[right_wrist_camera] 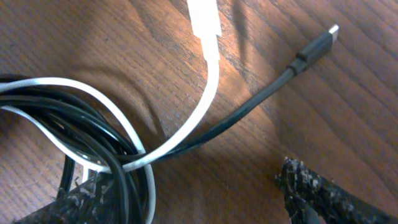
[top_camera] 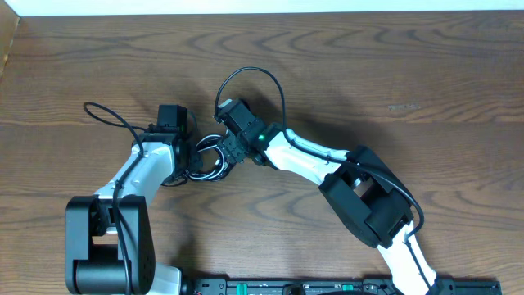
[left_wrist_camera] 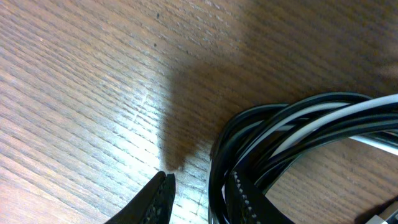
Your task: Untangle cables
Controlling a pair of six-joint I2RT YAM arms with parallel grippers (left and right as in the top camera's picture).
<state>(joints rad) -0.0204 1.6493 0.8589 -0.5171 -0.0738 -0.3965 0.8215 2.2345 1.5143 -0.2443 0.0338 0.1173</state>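
**Bundled Cables Hemmed In by Two Arms at Mid-Table**

The cables (top_camera: 210, 161), two black and one white, are seen looped together in a loose coil on the wooden table (top_camera: 409, 65), just left of its middle, with an arm on either side. The left gripper (left_wrist_camera: 164, 185) is shown with its fingers part open, holding nothing, just beside the coil. The right gripper (right_wrist_camera: 189, 183) is held wide apart, with the coil lying at one finger (right_wrist_camera: 81, 199). A white plug (right_wrist_camera: 203, 18) and a black plug (right_wrist_camera: 317, 45) are stretched out free on bare wood. The table's far edge is seen along the top of the overhead view, and its left edge at the upper corner. Broad open wood is left beyond the arms and to their right. Faint printing is seen on one black cord (left_wrist_camera: 249, 193), but it cannot be read.
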